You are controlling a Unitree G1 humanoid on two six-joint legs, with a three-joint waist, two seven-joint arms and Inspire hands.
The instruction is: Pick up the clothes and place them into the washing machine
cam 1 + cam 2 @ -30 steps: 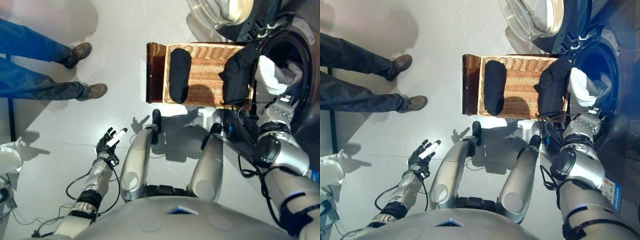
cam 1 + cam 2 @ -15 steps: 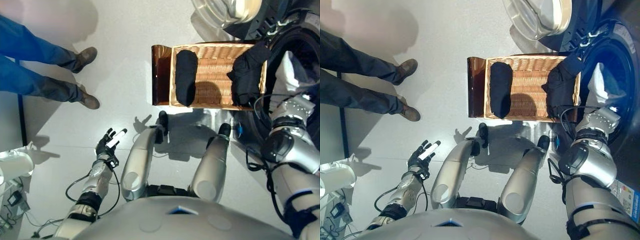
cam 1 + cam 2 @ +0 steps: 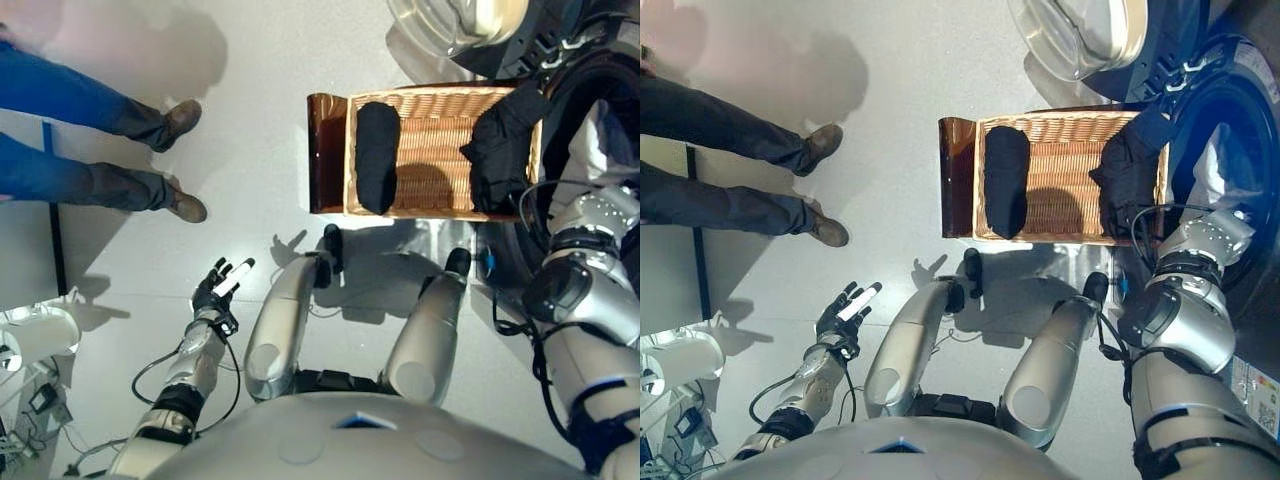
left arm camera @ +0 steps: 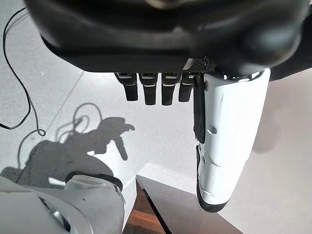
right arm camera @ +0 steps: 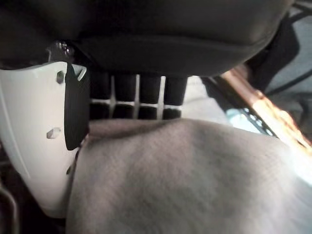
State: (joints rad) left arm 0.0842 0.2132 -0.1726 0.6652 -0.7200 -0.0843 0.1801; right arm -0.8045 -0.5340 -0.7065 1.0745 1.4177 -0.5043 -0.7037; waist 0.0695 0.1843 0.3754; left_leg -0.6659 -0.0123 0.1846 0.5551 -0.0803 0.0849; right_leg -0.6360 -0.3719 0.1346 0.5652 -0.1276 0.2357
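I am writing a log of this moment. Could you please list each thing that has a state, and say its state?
washing machine door: open.
wicker basket: on a brown stand, holds two dark garments.
dark garment: lies in the basket.
second dark garment: draped over the basket's edge nearest the drum.
pale cloth: at the drum opening, under the right hand.
left hand: open, empty.

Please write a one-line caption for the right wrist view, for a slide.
Right hand shut on a pale garment, fingers curled over its top.
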